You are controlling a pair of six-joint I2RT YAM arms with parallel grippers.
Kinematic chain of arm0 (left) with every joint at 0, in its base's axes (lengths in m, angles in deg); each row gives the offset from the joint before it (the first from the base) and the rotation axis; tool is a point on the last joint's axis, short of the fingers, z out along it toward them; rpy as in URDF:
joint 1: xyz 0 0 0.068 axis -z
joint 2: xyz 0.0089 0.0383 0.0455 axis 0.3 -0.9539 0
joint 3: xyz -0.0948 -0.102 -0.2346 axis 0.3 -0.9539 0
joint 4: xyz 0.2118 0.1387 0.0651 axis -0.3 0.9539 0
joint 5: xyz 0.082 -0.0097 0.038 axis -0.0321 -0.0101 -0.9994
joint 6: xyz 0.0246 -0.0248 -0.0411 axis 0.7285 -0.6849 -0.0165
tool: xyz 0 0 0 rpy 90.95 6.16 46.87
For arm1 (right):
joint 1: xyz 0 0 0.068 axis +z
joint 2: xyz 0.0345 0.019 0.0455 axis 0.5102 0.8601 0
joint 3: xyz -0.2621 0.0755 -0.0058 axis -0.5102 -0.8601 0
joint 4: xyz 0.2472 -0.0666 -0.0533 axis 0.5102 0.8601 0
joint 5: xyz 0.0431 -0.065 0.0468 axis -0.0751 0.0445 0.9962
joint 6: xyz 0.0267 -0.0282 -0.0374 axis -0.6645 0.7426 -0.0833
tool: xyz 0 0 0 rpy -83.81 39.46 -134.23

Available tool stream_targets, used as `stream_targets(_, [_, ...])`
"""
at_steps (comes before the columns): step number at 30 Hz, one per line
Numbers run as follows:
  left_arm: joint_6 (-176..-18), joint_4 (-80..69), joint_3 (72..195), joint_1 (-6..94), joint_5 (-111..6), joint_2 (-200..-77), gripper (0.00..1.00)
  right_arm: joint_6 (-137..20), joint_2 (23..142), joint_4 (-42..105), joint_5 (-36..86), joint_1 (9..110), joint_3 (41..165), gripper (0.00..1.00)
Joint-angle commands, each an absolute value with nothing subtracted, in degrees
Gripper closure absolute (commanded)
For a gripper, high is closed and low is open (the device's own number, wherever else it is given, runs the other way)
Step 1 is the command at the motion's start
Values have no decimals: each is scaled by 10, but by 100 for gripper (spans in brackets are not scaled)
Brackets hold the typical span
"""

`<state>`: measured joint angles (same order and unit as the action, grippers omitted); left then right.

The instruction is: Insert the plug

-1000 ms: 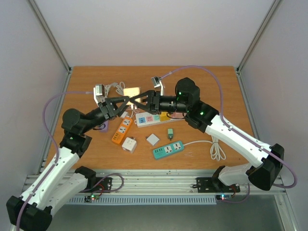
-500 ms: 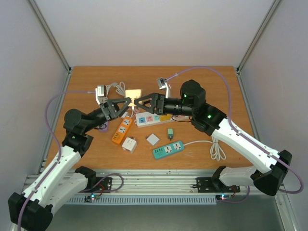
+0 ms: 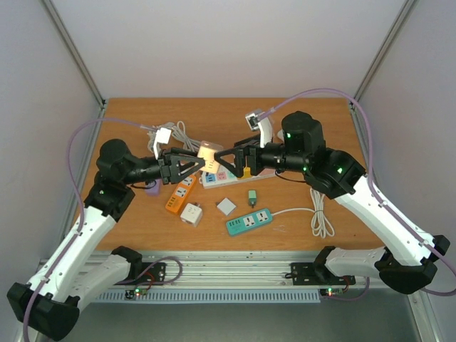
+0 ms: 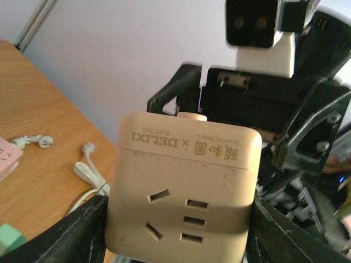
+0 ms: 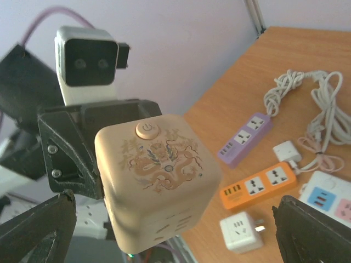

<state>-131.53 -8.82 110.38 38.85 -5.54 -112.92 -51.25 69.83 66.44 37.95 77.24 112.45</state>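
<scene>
If clamped, cube [image 4: 184, 186] between left fingers [image 4: 77, 233].

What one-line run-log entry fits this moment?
left gripper: shut on beige cube socket, held above table | right gripper: open, empty, facing socket | socket's visible outlets: empty

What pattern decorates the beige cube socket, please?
The cube socket bears a golden dragon motif, clearest in the right wrist view.

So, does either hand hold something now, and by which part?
The left hand holds the beige socket cube by its two opposite sides, low on the body. The right hand is open and empty, facing the cube.
</scene>
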Motion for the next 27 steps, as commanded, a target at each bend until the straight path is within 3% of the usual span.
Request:
stream_targets(1, [-1145,68,1175,387,-2,-1153,57,-386,715,754,410,773,1177,2])
stream_targets(16, [-931,275,1275,387,114,-1190,56,-326,786,826,555,773,1241,4])
stream_targets(27, [-893,257,1241,387,148,-1156,57,-334,810,858,666,774,1253,14])
